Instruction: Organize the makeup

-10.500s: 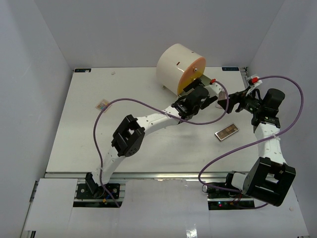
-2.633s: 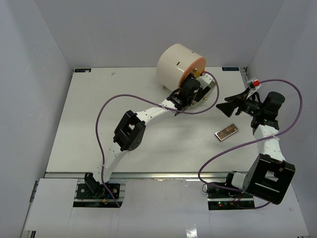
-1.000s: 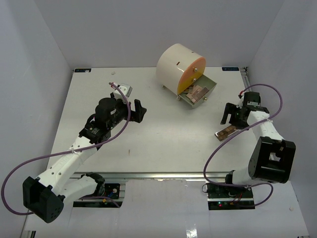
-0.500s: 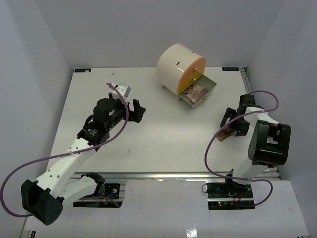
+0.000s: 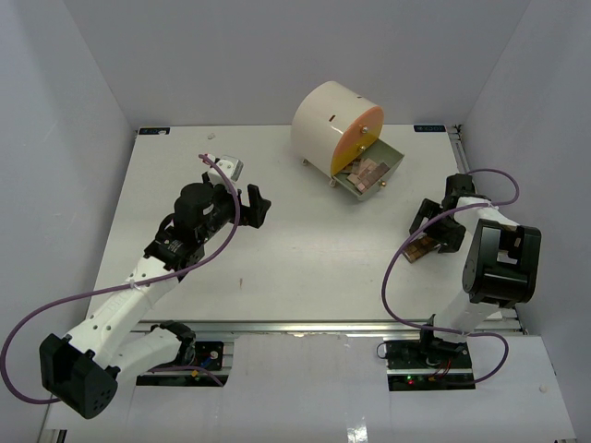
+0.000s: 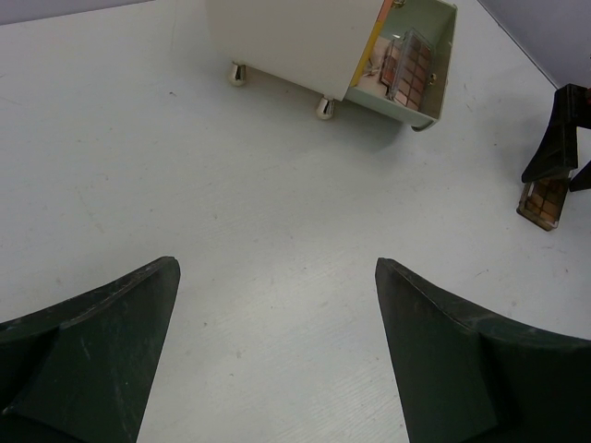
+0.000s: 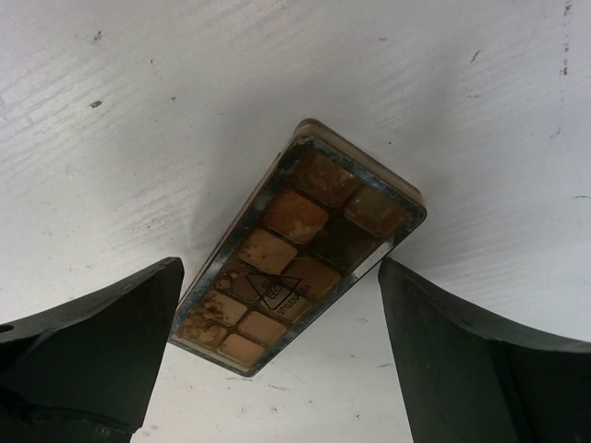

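A flat brown palette (image 7: 300, 242) lies on the white table at the right (image 5: 418, 248). My right gripper (image 7: 282, 286) is open and low over it, one finger on each side, not touching (image 5: 438, 226). The palette also shows at the far right of the left wrist view (image 6: 545, 198). Another pink-brown palette (image 5: 367, 173) lies in the open drawer (image 5: 392, 166) of the cream round box (image 5: 334, 126); it also shows in the left wrist view (image 6: 411, 69). My left gripper (image 6: 277, 286) is open and empty over bare table at the left (image 5: 256, 205).
White walls close in the table on the left, back and right. A small white block (image 5: 231, 169) with cable sits by the left wrist. The table's front edge (image 5: 295, 323) runs in front of the arm bases.
Over the sequence the left arm pulled back from the drawer box to the left side, leaving the drawer open. The right gripper came down over the brown palette and barely moved in the last half second.
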### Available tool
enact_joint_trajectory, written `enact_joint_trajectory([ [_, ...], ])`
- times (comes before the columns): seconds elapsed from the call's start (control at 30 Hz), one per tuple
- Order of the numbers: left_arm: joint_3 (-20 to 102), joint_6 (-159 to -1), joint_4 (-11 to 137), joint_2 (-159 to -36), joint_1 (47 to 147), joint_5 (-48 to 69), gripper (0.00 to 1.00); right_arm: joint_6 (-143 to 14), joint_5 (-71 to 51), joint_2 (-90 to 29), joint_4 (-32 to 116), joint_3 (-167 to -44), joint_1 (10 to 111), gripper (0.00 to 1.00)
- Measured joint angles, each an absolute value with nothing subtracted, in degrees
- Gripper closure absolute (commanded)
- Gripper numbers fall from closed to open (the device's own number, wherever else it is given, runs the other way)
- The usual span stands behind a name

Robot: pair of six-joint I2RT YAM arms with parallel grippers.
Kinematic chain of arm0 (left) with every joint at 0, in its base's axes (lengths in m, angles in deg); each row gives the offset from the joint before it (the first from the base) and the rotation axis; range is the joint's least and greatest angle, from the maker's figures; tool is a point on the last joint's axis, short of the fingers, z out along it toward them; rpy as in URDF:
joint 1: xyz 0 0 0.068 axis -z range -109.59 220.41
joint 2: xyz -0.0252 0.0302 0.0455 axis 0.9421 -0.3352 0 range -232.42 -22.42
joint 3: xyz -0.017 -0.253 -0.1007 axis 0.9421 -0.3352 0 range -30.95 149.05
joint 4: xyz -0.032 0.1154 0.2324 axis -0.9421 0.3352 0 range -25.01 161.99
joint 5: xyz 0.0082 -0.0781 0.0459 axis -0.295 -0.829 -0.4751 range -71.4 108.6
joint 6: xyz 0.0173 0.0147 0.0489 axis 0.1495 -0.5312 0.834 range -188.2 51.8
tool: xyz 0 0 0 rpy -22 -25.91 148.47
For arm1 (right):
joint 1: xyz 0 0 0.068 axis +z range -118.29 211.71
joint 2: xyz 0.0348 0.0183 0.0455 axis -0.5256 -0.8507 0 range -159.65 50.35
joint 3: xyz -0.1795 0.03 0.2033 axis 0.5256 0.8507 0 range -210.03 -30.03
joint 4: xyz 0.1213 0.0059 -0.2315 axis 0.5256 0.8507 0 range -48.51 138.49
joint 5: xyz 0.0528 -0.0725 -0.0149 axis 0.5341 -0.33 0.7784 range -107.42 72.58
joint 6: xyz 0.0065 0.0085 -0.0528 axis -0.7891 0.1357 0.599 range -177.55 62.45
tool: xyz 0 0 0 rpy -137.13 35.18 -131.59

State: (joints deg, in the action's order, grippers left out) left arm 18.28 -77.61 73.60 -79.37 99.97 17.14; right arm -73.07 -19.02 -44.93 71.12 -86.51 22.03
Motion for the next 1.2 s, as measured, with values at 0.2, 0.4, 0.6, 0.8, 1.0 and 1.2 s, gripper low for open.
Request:
enact_joint_trajectory([
  [0.2,18.3,-77.6,73.6,-79.4,100.0,17.2,0.02,-73.2,-19.6,-45.5,71.4,-86.9,22.0,0.19],
  [0.4,18.3,-77.6,73.6,-79.4,99.9,17.3,0.02,-72.8,-20.0,-45.8,71.4,-87.2,21.7,0.33],
  [0.6,18.3,-77.6,73.6,-79.4,99.9,17.3,0.02,-72.3,-19.7,-45.8,69.8,-87.2,21.6,0.49],
  [0.8,18.3,-77.5,73.6,-79.4,99.9,17.3,0.02,-71.7,-16.4,-45.4,65.4,-87.2,21.7,0.65],
  [1.0,18.3,-77.5,73.6,-79.4,99.9,17.3,0.02,-70.0,-14.9,-41.7,62.3,-87.2,23.1,0.69],
  [1.2,18.3,-77.5,73.6,-79.4,99.9,17.3,0.02,-69.1,-13.1,-35.4,58.9,-87.1,26.4,0.69],
])
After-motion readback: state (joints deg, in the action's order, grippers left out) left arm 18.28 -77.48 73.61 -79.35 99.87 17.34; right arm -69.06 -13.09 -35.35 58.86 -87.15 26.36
